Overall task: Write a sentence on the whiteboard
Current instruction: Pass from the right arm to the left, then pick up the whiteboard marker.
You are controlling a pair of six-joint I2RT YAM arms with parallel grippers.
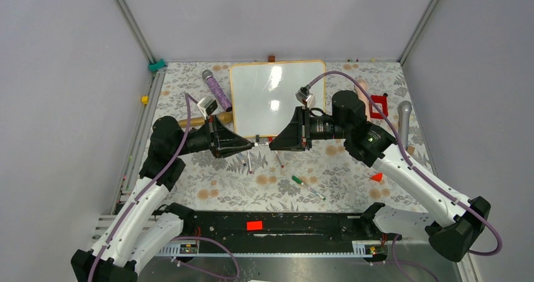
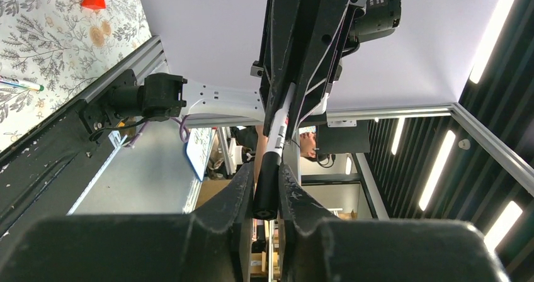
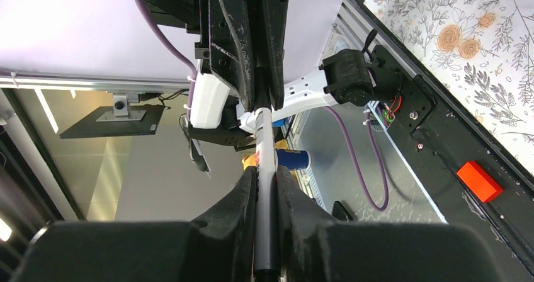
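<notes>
The whiteboard (image 1: 277, 99) lies flat at the back middle of the table, and I see no sentence on it, only glare. My two grippers meet tip to tip above the table just in front of its near edge. One marker (image 1: 261, 145) spans between them. My left gripper (image 1: 251, 146) is shut on the marker's black cap (image 2: 267, 191). My right gripper (image 1: 272, 145) is shut on the marker's white barrel (image 3: 265, 169). The left wrist view shows the right gripper (image 2: 302, 49) on the white barrel (image 2: 279, 121). The right wrist view shows the left gripper (image 3: 255, 36) beyond.
Loose markers (image 1: 249, 162) lie under the grippers, and a green-capped one (image 1: 307, 186) lies nearer me. A purple cylinder (image 1: 217, 92) lies left of the board. A red block (image 1: 380, 104) and a grey handle (image 1: 404, 115) are at the right. A small orange wedge (image 1: 376, 177) lies front right.
</notes>
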